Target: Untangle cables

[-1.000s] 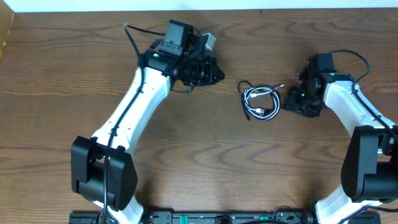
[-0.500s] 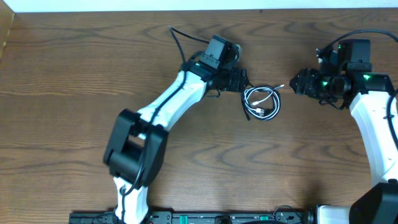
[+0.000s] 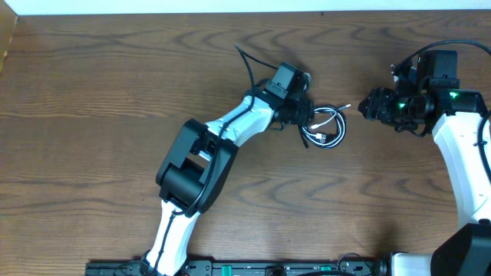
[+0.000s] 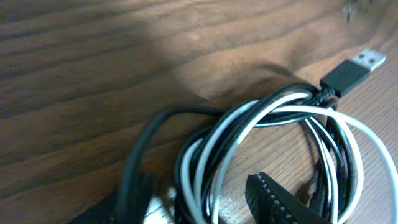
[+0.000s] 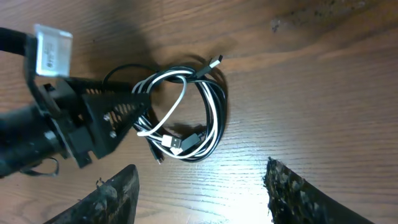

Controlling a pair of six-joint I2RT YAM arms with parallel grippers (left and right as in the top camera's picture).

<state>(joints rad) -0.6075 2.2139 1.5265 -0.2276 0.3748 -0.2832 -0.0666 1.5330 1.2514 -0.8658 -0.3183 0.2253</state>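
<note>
Jaws apart, the left end effector (image 3: 309, 118) sits at the left edge of the coil. Its wrist camera shows one ridged finger (image 4: 277, 199) down among the strands. The cables (image 3: 325, 126), a white cord (image 4: 236, 134) and a black cord (image 4: 150, 127) looped together, lie upper-middle on the counter (image 3: 92, 115). That close view shows a black USB plug (image 4: 351, 68) jutting from the loops. The right end effector (image 5: 202, 196) hangs open, well apart to the right, and its camera takes in the whole tangle. The counter is brown wood grain, with a pale strip (image 3: 230, 6) along its far side.
</note>
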